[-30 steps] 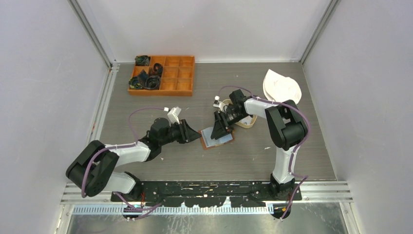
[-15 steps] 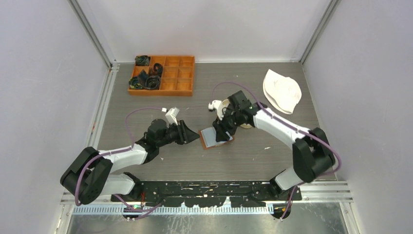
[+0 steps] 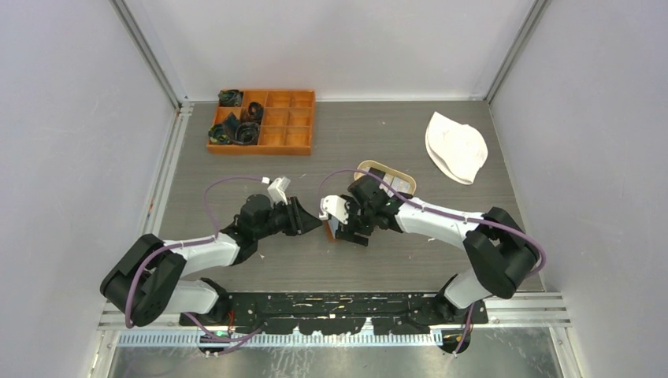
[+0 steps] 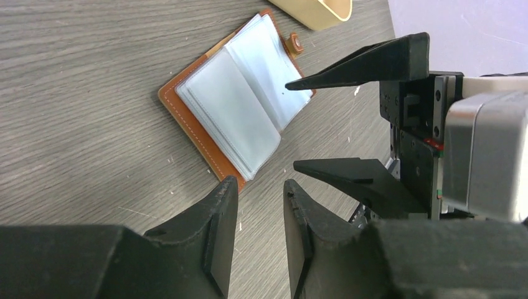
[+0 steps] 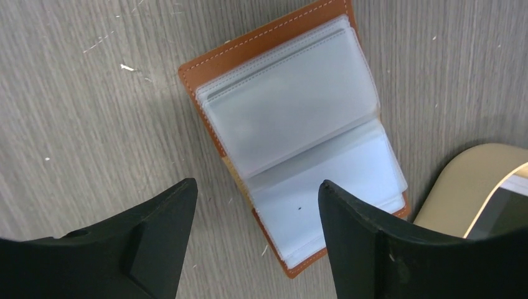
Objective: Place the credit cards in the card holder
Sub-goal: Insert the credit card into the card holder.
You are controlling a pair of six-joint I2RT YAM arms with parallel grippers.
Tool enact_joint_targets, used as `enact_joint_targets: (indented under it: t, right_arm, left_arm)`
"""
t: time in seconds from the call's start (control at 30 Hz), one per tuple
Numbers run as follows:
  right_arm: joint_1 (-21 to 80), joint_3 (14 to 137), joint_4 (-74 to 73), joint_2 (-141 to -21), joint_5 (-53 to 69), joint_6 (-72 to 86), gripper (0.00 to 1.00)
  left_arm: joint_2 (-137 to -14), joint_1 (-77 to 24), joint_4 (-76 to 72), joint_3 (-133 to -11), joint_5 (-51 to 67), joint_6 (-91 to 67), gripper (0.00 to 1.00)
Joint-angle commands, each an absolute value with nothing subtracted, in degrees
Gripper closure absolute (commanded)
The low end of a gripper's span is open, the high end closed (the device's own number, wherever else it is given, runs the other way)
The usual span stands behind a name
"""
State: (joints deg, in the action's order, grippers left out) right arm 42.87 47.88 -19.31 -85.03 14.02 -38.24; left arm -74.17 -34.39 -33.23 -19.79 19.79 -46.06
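Observation:
The card holder (image 5: 299,124) lies open on the table, brown leather outside, clear plastic sleeves facing up. My right gripper (image 5: 255,187) hovers right over it, open wide, with nothing between its fingers; in the top view it covers most of the card holder (image 3: 334,231). My left gripper (image 4: 260,187) sits low just left of the card holder (image 4: 240,106), open by a narrow gap and empty. The credit cards (image 3: 398,186) show only as flat grey and dark sheets inside the tan tray.
The oval tan tray (image 3: 369,166) stands just behind and right of the holder; its rim (image 5: 473,168) is close to my right gripper. An orange compartment box (image 3: 261,120) with dark items is at the back left. A white cloth (image 3: 455,146) lies back right.
My right gripper has turned well round but barely shifted, staying close over the holder, and its jaws have spread wider. The left arm has barely moved.

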Motion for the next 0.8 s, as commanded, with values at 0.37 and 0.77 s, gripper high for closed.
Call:
enact_joint_targets:
  t: [0.37, 0.77]
  right_arm:
    - [47.97, 50.84, -11.89, -89.4, 1.14, -36.71, 0.22]
    - [47.3, 52.55, -12.49, -87.6, 0.18, -32.0, 0.27]
  left_arm:
    - [-74.34, -34.41, -36.86, -18.82, 18.87, -46.05, 0.67]
    - [-74.46, -34.43, -37.07, -18.55, 19.15, -46.22, 0.67]
